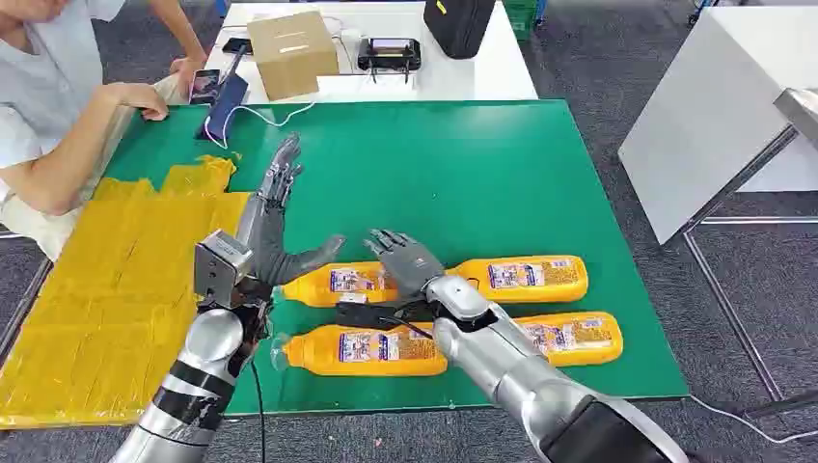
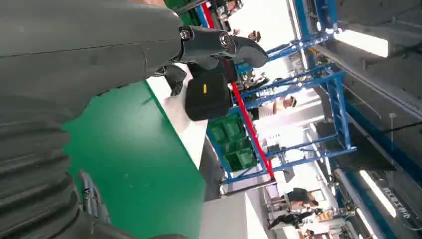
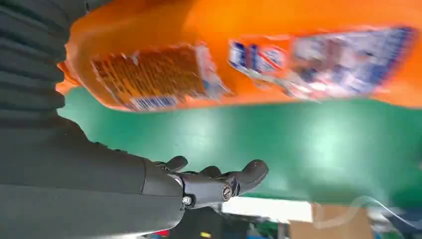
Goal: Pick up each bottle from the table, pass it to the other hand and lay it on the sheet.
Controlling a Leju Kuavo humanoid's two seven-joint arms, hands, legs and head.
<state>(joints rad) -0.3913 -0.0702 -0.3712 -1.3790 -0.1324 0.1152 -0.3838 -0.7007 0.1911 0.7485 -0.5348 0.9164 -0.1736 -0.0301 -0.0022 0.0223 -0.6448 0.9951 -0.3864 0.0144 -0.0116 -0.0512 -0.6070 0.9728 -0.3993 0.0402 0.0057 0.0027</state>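
Bottles (image 1: 434, 313) partly hidden (right hand (image 1: 405, 258) over them)

Four orange bottles lie on the green counter (image 1: 502, 154): one far left (image 1: 340, 283), one far right (image 1: 529, 274), one near left (image 1: 362, 350), one near right (image 1: 573, 337). One yellow sheet (image 1: 106, 289) covers the counter's left part. On the white table (image 1: 482, 72) beyond: one cardboard box (image 1: 292, 53), one black bag (image 1: 458, 24), one handheld controller (image 1: 389, 53). One person (image 1: 58, 96) sits far left. Two robot hands are out: left robot hand (image 1: 275, 227), right robot hand (image 1: 405, 258).
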